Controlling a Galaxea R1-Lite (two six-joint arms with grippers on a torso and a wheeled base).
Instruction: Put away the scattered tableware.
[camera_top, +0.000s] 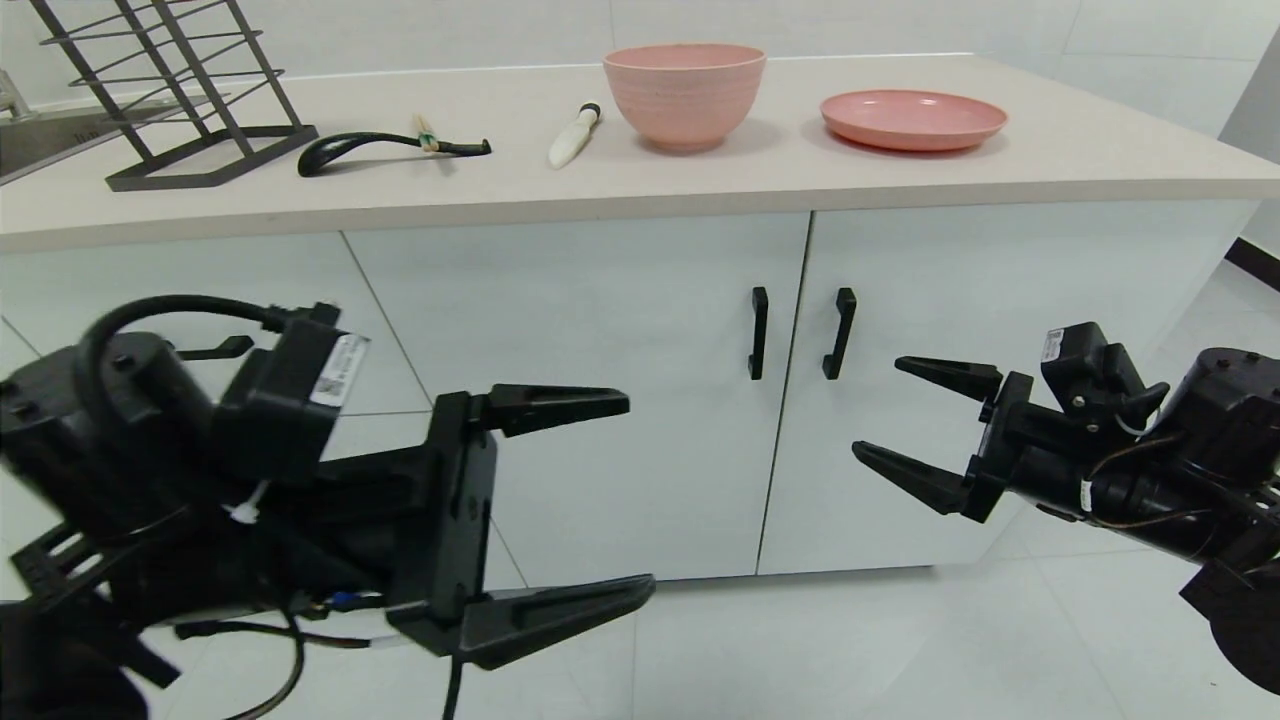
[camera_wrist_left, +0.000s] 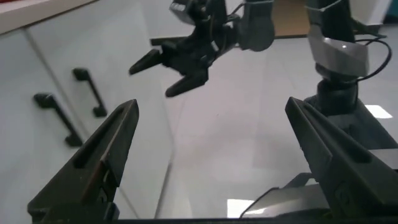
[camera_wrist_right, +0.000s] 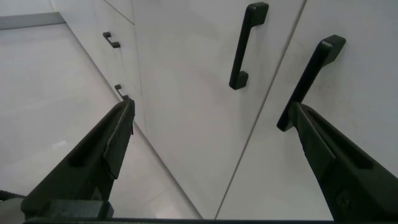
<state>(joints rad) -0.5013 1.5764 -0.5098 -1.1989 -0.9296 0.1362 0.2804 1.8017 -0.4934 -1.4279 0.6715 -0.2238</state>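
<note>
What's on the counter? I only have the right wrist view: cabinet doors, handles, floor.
Observer: A pink bowl and a pink plate, with the plate on the bowl's right.
Operator: Utensils?
Observer: A black spoon and a white utensil lie left of the bowl, near a black wire rack.
Operator: And the other arm?
Observer: The left end effector is open and empty, below the counter, in front of the cabinet doors.

Top of the rack (camera_top: 212, 158) past the upper edge, sink (camera_top: 40, 140) mostly beyond the left; small sticks (camera_top: 427, 133), perhaps chopsticks, across the ladle (camera_top: 350, 148).
</note>
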